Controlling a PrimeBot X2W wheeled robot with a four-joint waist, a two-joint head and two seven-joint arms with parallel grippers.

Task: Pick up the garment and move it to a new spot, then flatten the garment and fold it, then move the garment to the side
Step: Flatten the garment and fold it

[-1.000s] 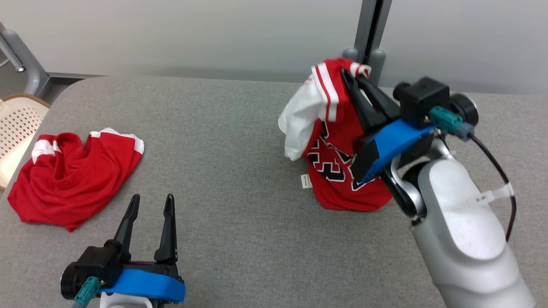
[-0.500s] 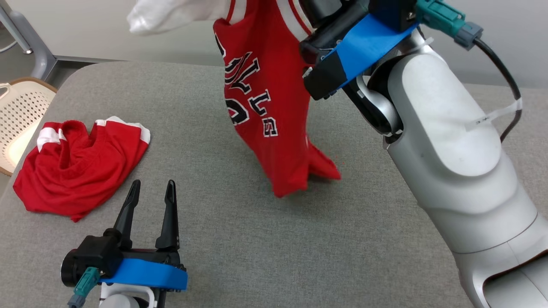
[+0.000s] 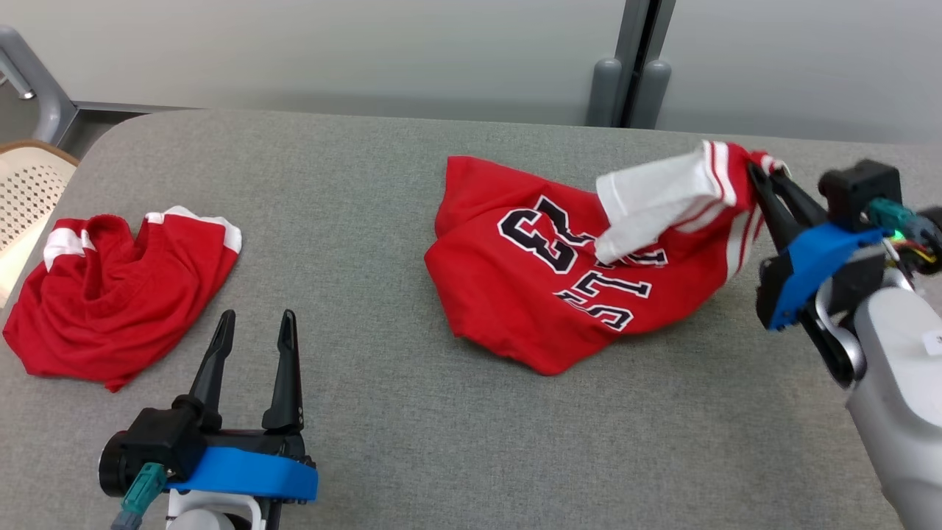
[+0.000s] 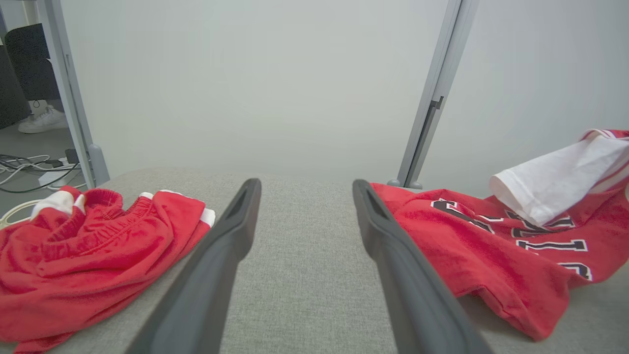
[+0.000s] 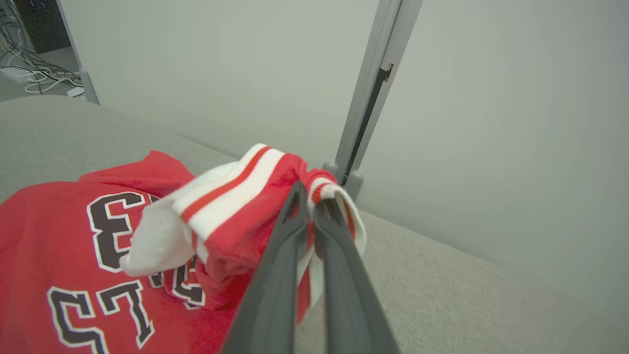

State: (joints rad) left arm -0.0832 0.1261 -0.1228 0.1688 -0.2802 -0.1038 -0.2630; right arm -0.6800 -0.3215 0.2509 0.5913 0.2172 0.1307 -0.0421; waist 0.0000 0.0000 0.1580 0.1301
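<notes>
Right gripper (image 3: 764,174), at the right edge, is clamped on the jersey (image 3: 515,309), by its sleeve I think. Left gripper (image 3: 257,318), lower left, sits wide open beside the shorts (image 3: 110,294).

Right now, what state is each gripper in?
Left gripper: open, holding nothing.
Right gripper: shut on the jersey, at its striped edge.

- A lab or test room, by the look of it.
- Plain pale wall panels (image 3: 331,51) joined by a grey metal post (image 4: 433,98).
- Loose cables (image 4: 22,161) on the floor.
- A grey cloth-covered table (image 3: 441,442).
</notes>
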